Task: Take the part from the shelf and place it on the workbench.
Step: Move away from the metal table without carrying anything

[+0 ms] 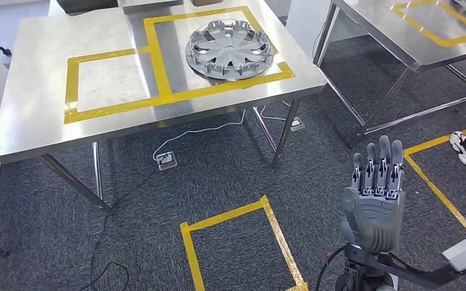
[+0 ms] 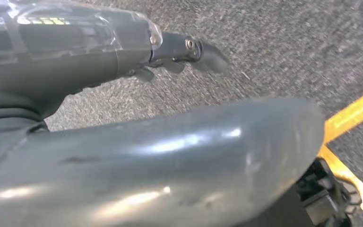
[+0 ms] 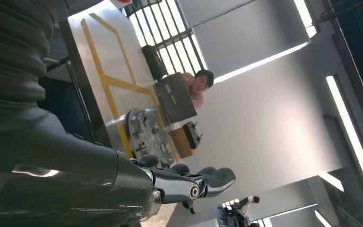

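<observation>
Silver part (image 1: 230, 50) on workbench (image 1: 30, 109), unlabelled.

1. The head camera looked from high on the robot, forward and down, over the workbench (image 1: 30, 121) and the carpeted floor (image 1: 218, 176).
2. The left wrist camera sat close behind the left hand (image 2: 184, 49), facing the carpet and a yellow tape line (image 2: 354, 113).
3. The right wrist camera, turned sideways behind the right hand (image 3: 189, 184), faced up toward the ceiling; it shared the workbench and the part (image 3: 146, 135) with the head view.
</observation>
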Controlling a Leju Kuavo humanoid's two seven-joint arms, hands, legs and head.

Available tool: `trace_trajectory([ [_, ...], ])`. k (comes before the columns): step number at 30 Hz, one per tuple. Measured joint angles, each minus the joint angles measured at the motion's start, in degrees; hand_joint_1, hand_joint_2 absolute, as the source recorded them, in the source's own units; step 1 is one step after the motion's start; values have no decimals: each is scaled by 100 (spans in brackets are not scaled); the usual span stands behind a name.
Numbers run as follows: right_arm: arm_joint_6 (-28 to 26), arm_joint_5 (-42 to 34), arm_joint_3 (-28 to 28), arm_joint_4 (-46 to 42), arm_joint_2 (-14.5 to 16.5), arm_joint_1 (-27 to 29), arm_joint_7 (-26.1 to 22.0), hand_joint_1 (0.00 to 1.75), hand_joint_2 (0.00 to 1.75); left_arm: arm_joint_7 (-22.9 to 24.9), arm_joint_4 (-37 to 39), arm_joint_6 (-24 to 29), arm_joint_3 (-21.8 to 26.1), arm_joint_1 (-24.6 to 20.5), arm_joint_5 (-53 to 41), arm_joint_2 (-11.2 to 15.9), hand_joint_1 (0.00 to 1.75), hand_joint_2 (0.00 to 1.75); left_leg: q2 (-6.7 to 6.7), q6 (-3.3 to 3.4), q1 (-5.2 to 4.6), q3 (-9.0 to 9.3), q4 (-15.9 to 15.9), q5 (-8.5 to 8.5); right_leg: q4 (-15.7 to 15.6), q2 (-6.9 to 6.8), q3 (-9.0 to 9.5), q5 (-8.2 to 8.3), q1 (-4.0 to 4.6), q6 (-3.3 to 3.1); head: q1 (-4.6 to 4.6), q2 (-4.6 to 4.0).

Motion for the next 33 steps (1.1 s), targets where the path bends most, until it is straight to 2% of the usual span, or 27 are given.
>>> trace_trajectory([
  [1,-51,80,-2,-2,-18,4,35,0,175,-1,1,2,-1,-3,2,-9,0,0,3,54,10,-34,-10,33,44,7,-28,-73,-5,41,5,0],
  [2,-100,169,-2,-4,-39,5,81,0,175,-4,2,5,-1,-6,4,-22,0,0,8,114,22,-79,-21,77,175,15,-71,-237,-14,88,27,0],
  [3,-153,262,-2,-10,-61,5,138,0,175,-9,2,8,-1,-10,9,-34,0,0,12,163,28,-136,-27,125,420,20,-132,-486,-30,132,61,0],
  [5,-234,402,0,-23,-103,5,242,0,175,-18,3,15,-2,-9,20,-54,0,0,19,203,16,-265,-24,231,1131,25,-258,-996,-59,190,138,0],
  [6,-261,441,1,-28,-119,6,276,0,175,-19,4,16,-2,-6,24,-58,0,0,23,207,7,-334,-23,286,1412,25,-271,-1121,-68,199,166,0],
  [7,-279,463,1,-30,-132,7,298,0,175,-17,4,17,-2,-5,25,-64,0,0,27,206,-3,-403,-22,342,1521,26,-212,-1115,-70,193,184,0],
  [8,-290,476,1,-31,-144,7,308,0,175,-15,4,17,-2,-5,26,-69,0,0,30,204,-13,-467,-21,396,1416,28,-66,-996,-68,173,199,0],
  [10,-300,494,1,-37,-170,4,319,0,175,-10,3,15,-2,-7,26,-91,0,0,26,192,-31,-569,-22,499,683,44,450,-688,-48,87,222,0],
  [12,-302,498,-1,-63,-200,-5,319,0,175,-8,2,14,-2,-9,25,-122,0,0,20,150,-38,-631,-33,605,-113,63,920,-613,-13,-4,229,0],
  [14,-303,499,0,-90,-223,-11,319,0,175,-7,3,11,-2,-8,25,-145,0,0,23,78,-21,-665,-74,725,-410,72,1040,-627,24,-59,233,0],
  [15,-303,499,1,-98,-232,-14,320,0,175,-5,3,8,-1,-4,25,-152,0,0,25,41,-13,-681,-104,772,-450,68,1016,-566,27,-84,238,-1],
  [16,-303,499,2,-102,-236,-17,321,0,175,-3,4,5,-2,0,26,-153,0,0,24,15,-11,-709,-92,729,-488,54,979,-484,23,-116,239,-1],
  [17,-303,498,1,-107,-240,-20,322,0,175,0,4,2,-2,4,26,-155,0,0,21,-4,-14,-758,2,573,-523,39,923,-394,15,-154,225,-1],
  [18,-302,498,1,-112,-240,-21,324,0,175,2,5,1,-2,7,26,-155,0,0,18,-18,-15,-827,205,313,-547,23,845,-305,5,-182,193,-1],
  [20,-302,496,1,-116,-238,-17,331,0,175,5,6,-1,-2,5,26,-155,0,0,10,-40,-8,-969,864,-268,-505,8,642,-173,13,-212,118,-1],
  [21,-302,496,1,-115,-238,-15,334,0,175,5,7,-1,-2,5,26,-154,0,0,8,-54,-7,-997,1179,-402,-469,3,531,-115,18,-210,90,-1],
  [22,-303,497,2,-115,-237,-15,336,0,175,5,7,-1,-2,5,26,-153,0,0,7,-64,-8,-967,1378,-386,-425,-1,414,-59,21,-205,73,0],
  [23,-304,497,1,-114,-237,-16,338,0,175,5,8,-1,-2,5,26,-152,0,0,7,-69,-8,-860,1417,-250,-369,-3,290,-6,21,-196,59,0],
  [24,-305,498,1,-114,-238,-15,343,0,175,5,8,-1,-2,3,25,-152,0,0,9,-68,-8,-665,1278,-69,-307,-4,167,40,18,-182,45,0],
  [25,-308,497,1,-114,-238,-16,352,0,175,6,9,-1,-2,-2,23,-152,0,0,8,-60,-8,-389,973,38,-236,-4,57,79,14,-163,25,0],
  [26,-312,497,1,-116,-240,-17,364,0,175,6,9,0,-2,-9,21,-152,0,0,8,-47,-13,-84,568,37,-162,-2,-37,110,16,-140,2,0],
  [27,-317,497,1,-119,-244,-17,378,0,175,7,9,1,-2,-17,19,-152,0,0,5,-19,-22,158,215,-39,-106,-2,-101,144,18,-111,-11,0],
  [28,-325,497,-1,-122,-249,-17,389,0,175,7,9,2,-2,-24,18,-154,0,0,1,17,-38,309,-39,-134,-69,-2,-140,183,16,-81,-14,0],
  [29,-333,497,-1,-125,-256,-17,396,0,175,8,9,3,-2,-27,18,-155,0,0,-3,60,-57,360,-163,-175,-58,-3,-159,230,11,-50,-13,0],
  [31,-347,495,-2,-127,-271,-5,402,0,175,10,9,3,-3,-25,18,-163,0,0,-1,159,-61,282,-186,-89,-54,5,-191,256,-14,19,-10,0],
  [32,-354,494,-4,-127,-282,10,403,0,175,12,9,2,-3,-25,17,-169,0,0,3,203,-55,226,-193,-22,17,13,-221,128,-28,60,-4,0],
  [33,-360,494,-6,-127,-295,24,404,0,175,13,9,1,-4,-28,16,-176,0,0,7,238,-43,154,-201,53,190,21,-265,-112,-43,104,10,0],
])
